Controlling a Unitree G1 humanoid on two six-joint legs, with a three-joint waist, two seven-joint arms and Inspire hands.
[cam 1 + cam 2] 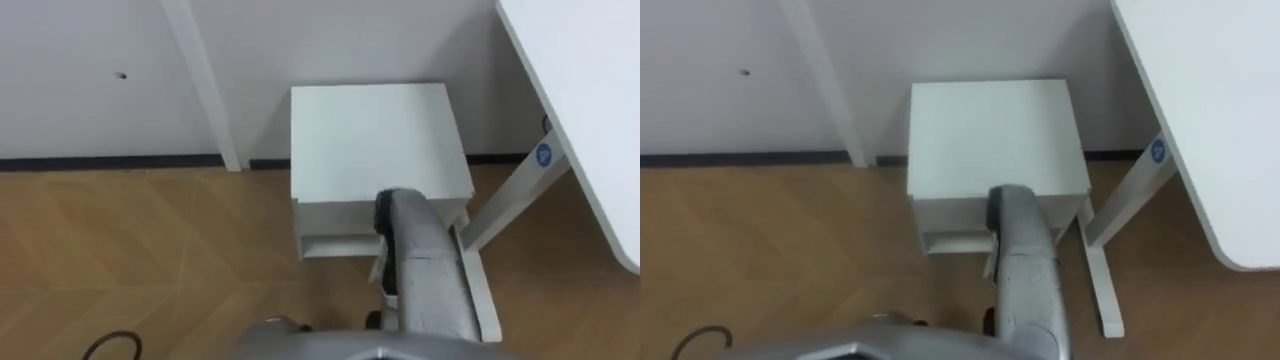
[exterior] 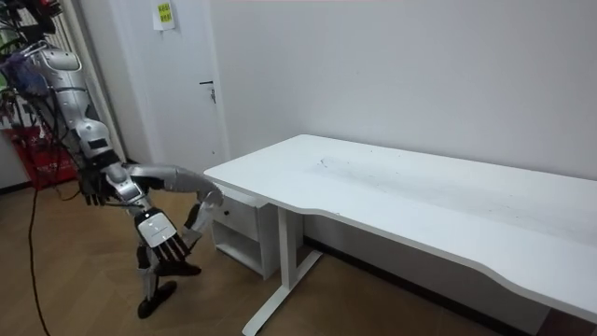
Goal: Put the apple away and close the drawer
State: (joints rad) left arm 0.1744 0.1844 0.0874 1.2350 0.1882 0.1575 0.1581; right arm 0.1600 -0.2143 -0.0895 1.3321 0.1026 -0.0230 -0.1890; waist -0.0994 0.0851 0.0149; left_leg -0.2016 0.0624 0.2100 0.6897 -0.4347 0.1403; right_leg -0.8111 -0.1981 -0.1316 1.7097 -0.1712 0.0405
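Push the drawer (image 1: 335, 220) home squarely; right robot hand (image 2: 211, 198) at it, open, not gripping; left robot hand (image 2: 166, 241) hangs slack.

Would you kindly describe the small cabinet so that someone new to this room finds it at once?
Find the long white desk along the wall; at its end, beside the desk's leg, a small white cabinet stands on the wooden floor. It is the one low square box there, with a drawer under its flat top.
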